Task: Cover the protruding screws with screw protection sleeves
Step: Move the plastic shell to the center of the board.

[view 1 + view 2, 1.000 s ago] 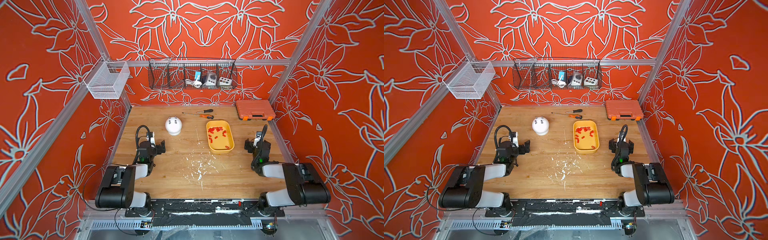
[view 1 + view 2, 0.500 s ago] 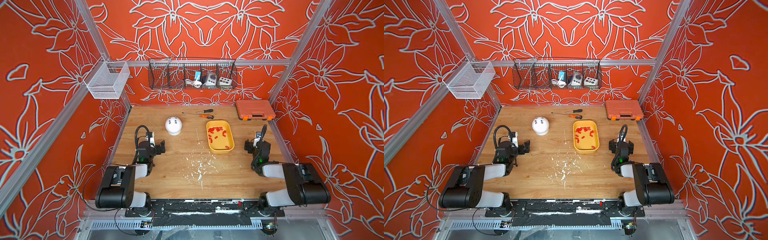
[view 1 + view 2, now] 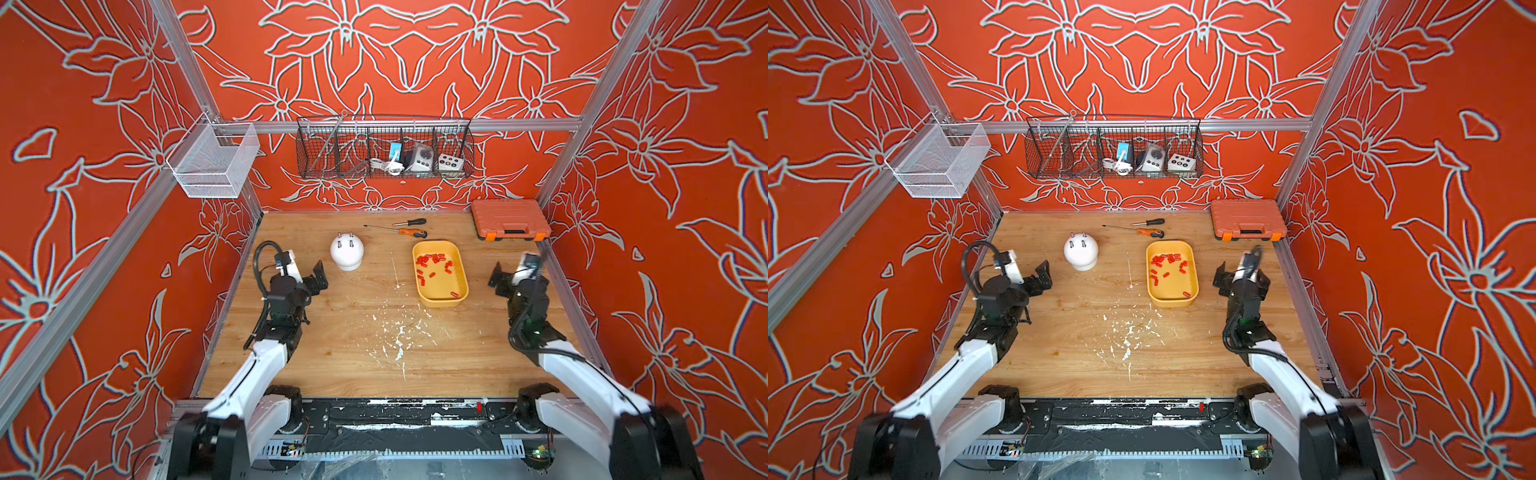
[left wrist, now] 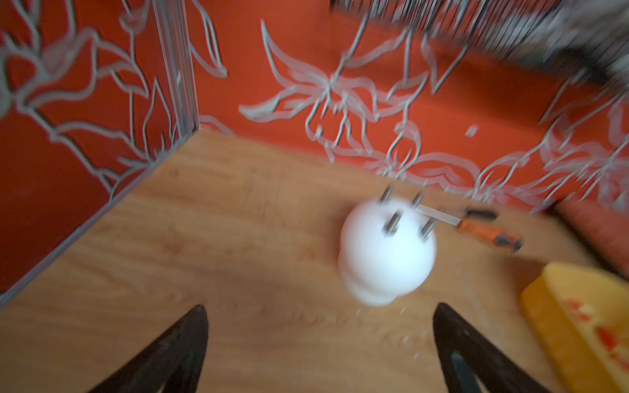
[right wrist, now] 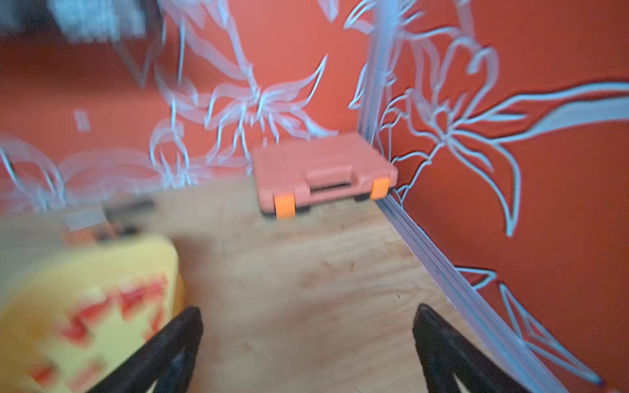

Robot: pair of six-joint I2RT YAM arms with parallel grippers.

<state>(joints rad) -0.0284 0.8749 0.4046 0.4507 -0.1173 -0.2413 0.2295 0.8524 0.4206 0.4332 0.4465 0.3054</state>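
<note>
Since no sleeve has yet been picked up, both arms hang low over the wooden surface (image 3: 357, 353) with nothing held. The left claw (image 4: 320, 309), fingers spread wide apart, faces the white dome (image 3: 347, 255) just ahead. The dome's four protruding screws (image 4: 392, 223) stand bare and upright, so the claw is likely there to steady that body. Well to the right, the yellow tray (image 3: 441, 291) keeps the loose screw protection sleeves (image 3: 434, 259) together for easy picking. The right claw (image 5: 308, 308), equally spread and empty, sits just beside the tray's right edge and is probably meant to fetch a sleeve first.
</note>
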